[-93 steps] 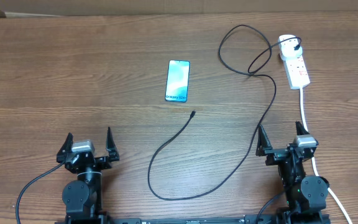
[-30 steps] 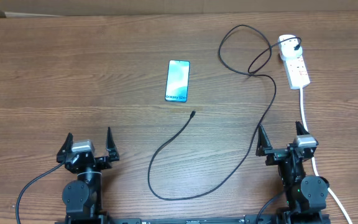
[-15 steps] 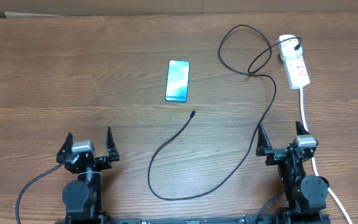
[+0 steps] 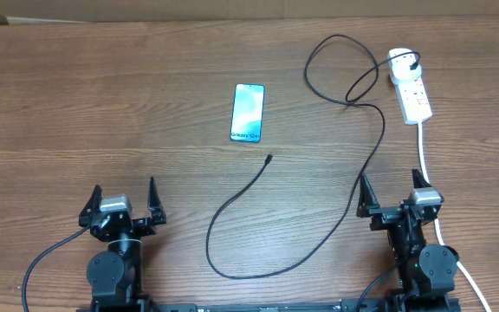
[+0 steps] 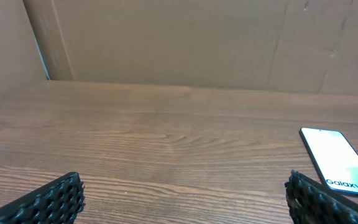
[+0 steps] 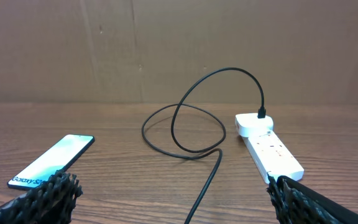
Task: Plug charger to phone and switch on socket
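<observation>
Overhead view: on the brown wooden bench point(image 4: 76, 95), the phone, a slim dark-framed handset with a lit pale-blue screen point(image 4: 248, 112), is seen lying flat. The charger, a thin black cable point(image 4: 379, 143), is looped from a white adapter point(image 4: 399, 61), apparently seated in the far end of the socket, a white oblong power strip point(image 4: 414, 97). Its plug tip point(image 4: 268, 159) is found near the phone's lower edge, not touching it. The left fingers point(image 4: 153, 198) and right fingers point(image 4: 364, 195) are spread wide, and nothing is held.

Left wrist view: the phone is seen ahead, to the right.

Right wrist view: the socket is seen ahead right, the phone ahead left.
</observation>
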